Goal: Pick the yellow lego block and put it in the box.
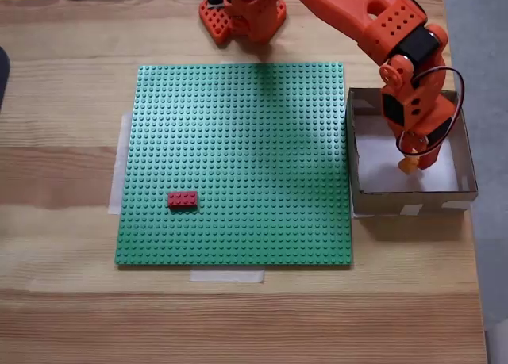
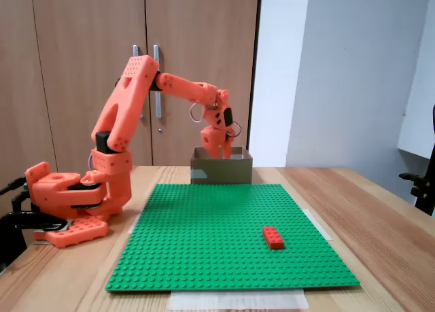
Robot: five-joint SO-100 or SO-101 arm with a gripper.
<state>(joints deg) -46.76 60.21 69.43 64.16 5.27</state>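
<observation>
In a fixed view from above, the orange arm [image 1: 373, 23] reaches over the box [image 1: 468, 170], which stands on the wooden tabletop [image 1: 63, 86] just beside the right edge of the green baseplate [image 1: 238, 158]. The gripper [image 1: 410, 162] points down into the box, and a small yellow-orange piece shows at its tip: the yellow lego block [image 1: 408, 165], pinched between the jaws above the white box floor. Whether it touches the floor cannot be told. The red brick [image 1: 182, 199] sits on the baseplate's lower left part, well apart from the box.

In a fixed view from the side, the arm's base [image 2: 68, 196] stands at the left, and the gripper [image 2: 219, 151] dips behind the near wall of the box [image 2: 221, 170] at the baseplate's [image 2: 204, 237] far edge. Here the box wall hides the jaw tips and the block. The red brick [image 2: 274, 237] lies toward the near right, and wooden cupboard doors [image 2: 81, 26] stand behind the tabletop [image 2: 380, 223].
</observation>
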